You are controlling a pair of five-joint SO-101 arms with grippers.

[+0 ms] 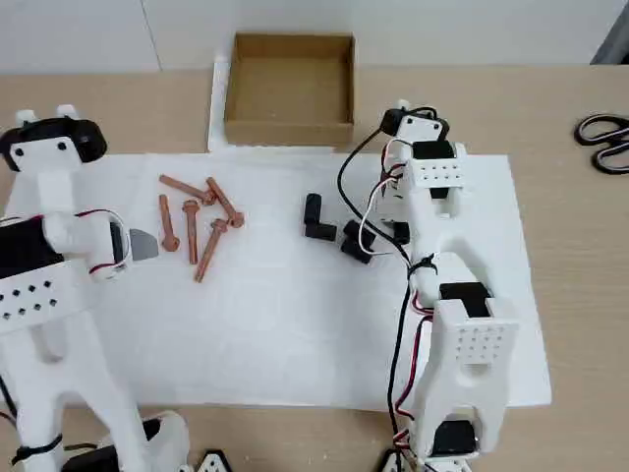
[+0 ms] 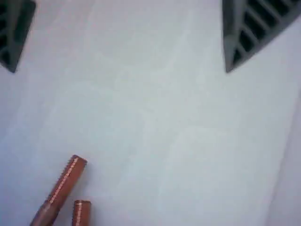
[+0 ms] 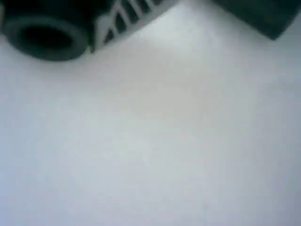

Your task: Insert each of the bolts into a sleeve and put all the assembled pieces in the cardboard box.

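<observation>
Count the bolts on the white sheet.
5 bolts, clustered on the left half of the white sheet: two lying parallel, two slanted nearer the cardboard box, one slanted beside them. None appears hidden.

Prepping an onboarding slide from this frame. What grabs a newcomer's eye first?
First, the copper-coloured bolts lying loose in a cluster on the white foam sheet, close to the left gripper. Next, the black sleeves grouped near the sheet's middle, and the cardboard box standing empty just past the sheet's far edge.
</observation>
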